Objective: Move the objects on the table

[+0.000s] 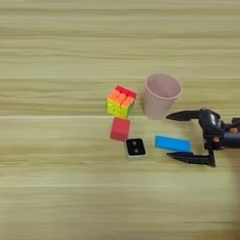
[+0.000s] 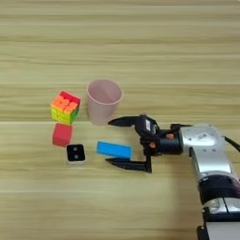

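— Where is your claw?

— My right claw [image 2: 112,142] sits low over the table [image 2: 140,47], spread wide and holding nothing. One finger points at the foot of the upright pink cup [image 2: 104,101]; the other lies just in front of the flat blue bar [image 2: 114,150].

— And the rest?

— Left of the bar: the white two-dot cube [image 2: 75,153], the red cube [image 2: 62,134], then the puzzle cube [image 2: 65,107] beside the cup.

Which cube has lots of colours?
The puzzle cube, left of the pink cup. The red cube is plain, and the white cube has two pale dots on a black face.
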